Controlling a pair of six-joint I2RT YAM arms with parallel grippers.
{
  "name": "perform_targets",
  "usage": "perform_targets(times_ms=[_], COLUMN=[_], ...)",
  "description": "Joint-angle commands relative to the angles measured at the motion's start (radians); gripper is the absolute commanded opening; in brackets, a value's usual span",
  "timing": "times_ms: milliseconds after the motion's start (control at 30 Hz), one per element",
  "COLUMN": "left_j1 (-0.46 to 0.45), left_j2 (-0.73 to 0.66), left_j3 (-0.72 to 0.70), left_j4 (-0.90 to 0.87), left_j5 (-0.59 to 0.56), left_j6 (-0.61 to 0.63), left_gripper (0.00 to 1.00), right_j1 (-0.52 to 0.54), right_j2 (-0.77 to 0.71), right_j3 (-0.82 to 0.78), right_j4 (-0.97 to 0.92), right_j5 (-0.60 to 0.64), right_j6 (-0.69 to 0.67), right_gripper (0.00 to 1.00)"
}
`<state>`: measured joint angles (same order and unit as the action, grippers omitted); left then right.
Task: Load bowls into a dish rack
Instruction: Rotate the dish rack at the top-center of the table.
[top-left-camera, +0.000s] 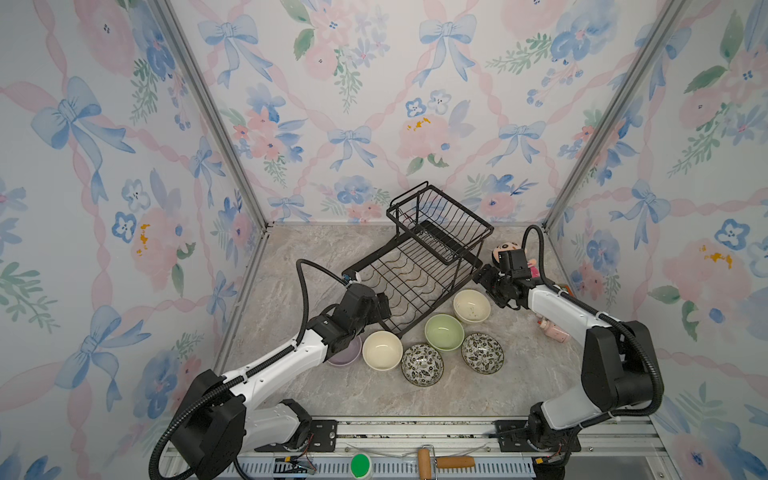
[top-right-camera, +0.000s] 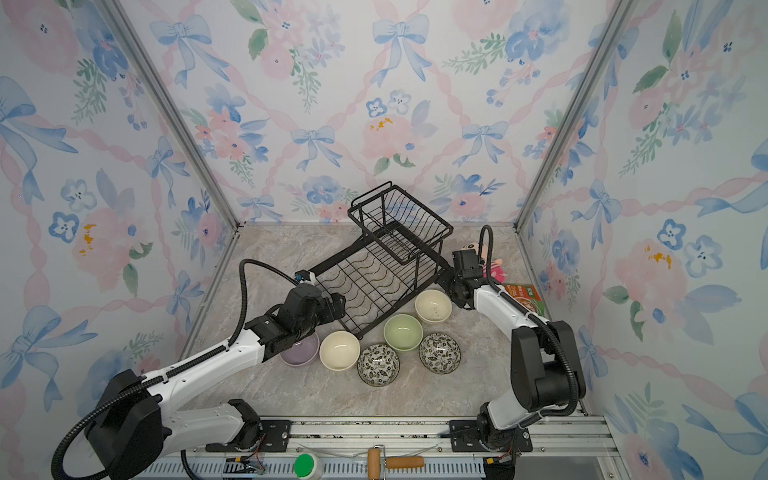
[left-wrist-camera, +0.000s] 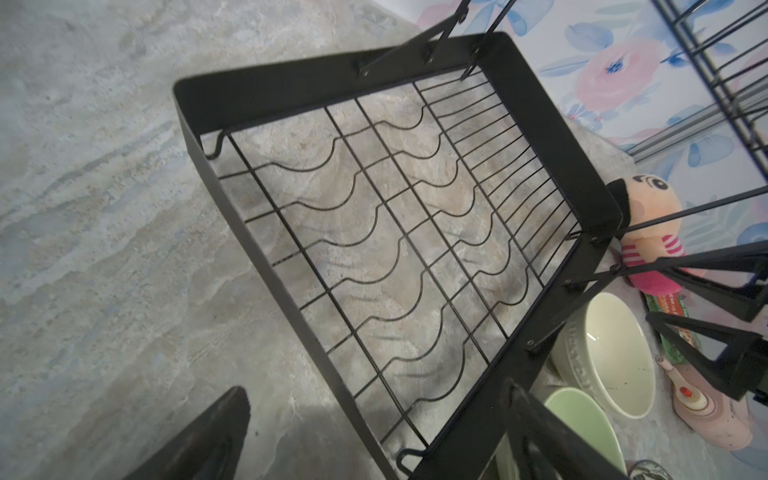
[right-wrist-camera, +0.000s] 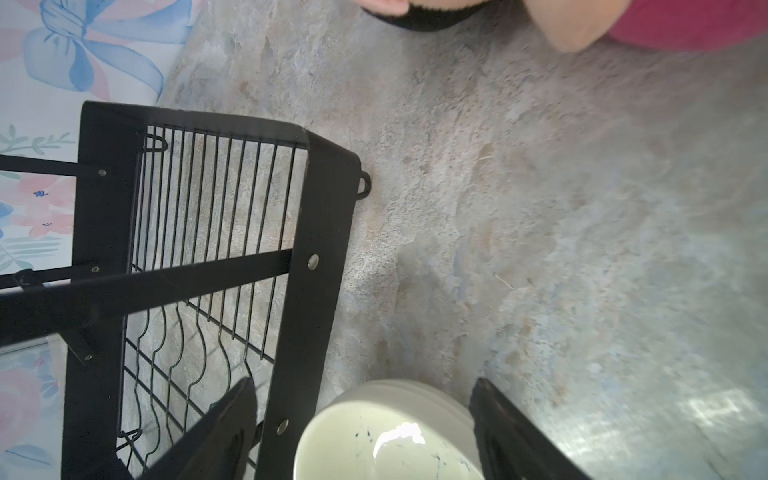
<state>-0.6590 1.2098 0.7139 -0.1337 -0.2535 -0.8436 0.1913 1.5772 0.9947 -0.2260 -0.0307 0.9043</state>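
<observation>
Cream bowl (right-wrist-camera: 386, 436) beside right end effector (right-wrist-camera: 361, 384)

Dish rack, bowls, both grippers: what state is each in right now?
Dish rack, upright on the table, empty.
Bowls, all six upright on the table, none loaded; lavender bowl partly under the left arm.
Left gripper, open, jaws either side of the rack's near corner.
Right gripper, open, above the rack's rim and a cream bowl.

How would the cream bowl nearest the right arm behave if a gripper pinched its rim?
The cream bowl looks like thick glazed ceramic, so probably rigid and heavyish for its size. Its glossy inside suggests a slippery rim. Upright beside the dish rack, it would likely slide rather than tip if nudged.
</observation>
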Motion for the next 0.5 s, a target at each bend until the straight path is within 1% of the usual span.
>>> perform_targets(times_ms=[0, 67, 133, 300, 467], left_j1=[-0.004, -0.004, -0.002, 0.002, 0.021], left_j2=[-0.006, 0.002, 0.009, 0.033, 0.049], left_j3=[-0.003, 0.013, 0.054, 0.083, 0.102], left_j4=[-0.024, -0.041, -0.054, -0.061, -0.102], left_j5=[-0.010, -0.016, -0.023, -0.005, 0.008], left_j6=[-0.016, 0.017, 0.041, 0.052, 0.068], left_gripper=[0.98, 0.98, 0.98, 0.98, 0.98], right_j1=[0.012, 0.014, 0.016, 0.019, 0.027], right_j2=[0.035, 0.065, 0.099, 0.193, 0.288], right_j3=[0.031, 0.051, 0.065, 0.128, 0.198], right_j4=[0.070, 0.077, 0.091, 0.115, 0.120], right_j5=[-0.044, -0.055, -0.061, -0.056, -0.055], right_j6=[0.011, 0.006, 0.008, -0.010, -0.046], right_gripper=[0.82, 0.80, 0.76, 0.71, 0.58])
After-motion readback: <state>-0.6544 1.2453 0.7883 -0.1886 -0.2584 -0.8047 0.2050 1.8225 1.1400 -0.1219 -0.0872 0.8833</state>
